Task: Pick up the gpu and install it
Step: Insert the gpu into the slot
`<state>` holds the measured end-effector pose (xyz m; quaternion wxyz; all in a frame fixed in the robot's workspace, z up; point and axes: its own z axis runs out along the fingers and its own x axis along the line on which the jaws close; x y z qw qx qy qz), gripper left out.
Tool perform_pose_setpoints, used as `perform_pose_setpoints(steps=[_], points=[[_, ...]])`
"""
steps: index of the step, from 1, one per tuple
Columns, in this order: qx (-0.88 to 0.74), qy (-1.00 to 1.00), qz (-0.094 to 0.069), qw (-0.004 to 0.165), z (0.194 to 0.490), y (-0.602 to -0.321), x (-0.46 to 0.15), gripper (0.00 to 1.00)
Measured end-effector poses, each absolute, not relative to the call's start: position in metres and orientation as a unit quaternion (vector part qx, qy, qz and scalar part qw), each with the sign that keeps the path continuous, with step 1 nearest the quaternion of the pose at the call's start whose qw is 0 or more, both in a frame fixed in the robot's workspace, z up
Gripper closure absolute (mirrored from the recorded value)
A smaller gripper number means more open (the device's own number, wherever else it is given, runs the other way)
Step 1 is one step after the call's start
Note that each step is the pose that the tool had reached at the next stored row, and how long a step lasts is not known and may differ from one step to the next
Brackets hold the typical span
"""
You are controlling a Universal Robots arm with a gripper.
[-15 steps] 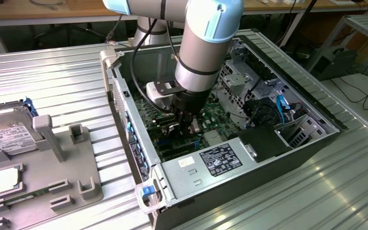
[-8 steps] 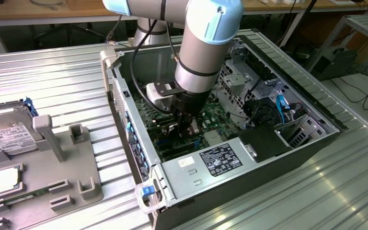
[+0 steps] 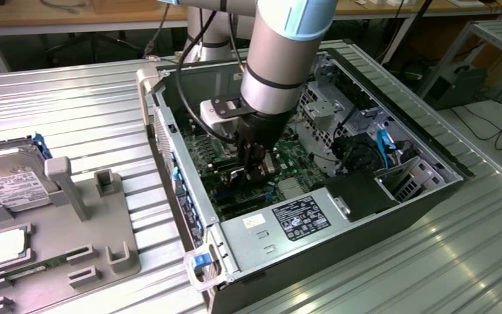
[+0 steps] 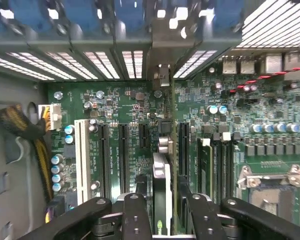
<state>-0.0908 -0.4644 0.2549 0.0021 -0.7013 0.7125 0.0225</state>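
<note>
The gpu (image 4: 162, 192) shows edge-on in the wrist view, a thin card standing upright over the green motherboard (image 4: 125, 105), between two black expansion slots. Its silvery end bracket (image 4: 160, 55) reaches toward the slotted rear wall of the case. My gripper (image 4: 163, 220) is shut on the card, one black finger on each face. In the exterior view the gripper (image 3: 257, 171) is low inside the open computer case (image 3: 181, 190), just above the board, and the arm hides most of the card.
A power supply (image 3: 297, 219) fills the near end of the case, with drive cages (image 3: 338, 104) and cables along the exterior view's right. A grey fixture (image 3: 76, 229) outside holds the silver hard drive (image 3: 11, 180) and a memory stick (image 3: 26, 269).
</note>
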Motion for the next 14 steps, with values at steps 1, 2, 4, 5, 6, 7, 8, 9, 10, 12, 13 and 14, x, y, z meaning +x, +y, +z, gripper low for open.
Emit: perform_pose_setpoints(steps=[1,2,4,5,6,7,8,9,10,12,13,14], points=[[-0.701,0.713,0.022,0.002,0.259,-0.464,-0.091,0.64],[-0.701,0.712,0.022,0.002,0.264,-0.464,-0.091,0.64],[-0.701,0.713,0.022,0.003,0.273,-0.464,-0.091,0.64],[-0.701,0.713,0.022,0.003,0.278,-0.464,-0.091,0.64],[-0.701,0.713,0.022,0.003,0.282,-0.464,-0.091,0.64],[-0.701,0.713,0.021,0.003,0.287,-0.464,-0.091,0.64],[-0.701,0.713,0.021,0.003,0.292,-0.464,-0.091,0.64],[-0.701,0.713,0.021,0.003,0.292,-0.464,-0.091,0.64],[-0.701,0.713,0.021,0.003,0.292,-0.464,-0.091,0.64],[-0.701,0.713,0.021,0.003,0.292,-0.464,-0.091,0.73],[-0.701,0.713,0.021,0.003,0.292,-0.464,-0.091,0.79],[-0.701,0.713,0.021,0.003,0.292,-0.464,-0.091,0.79]])
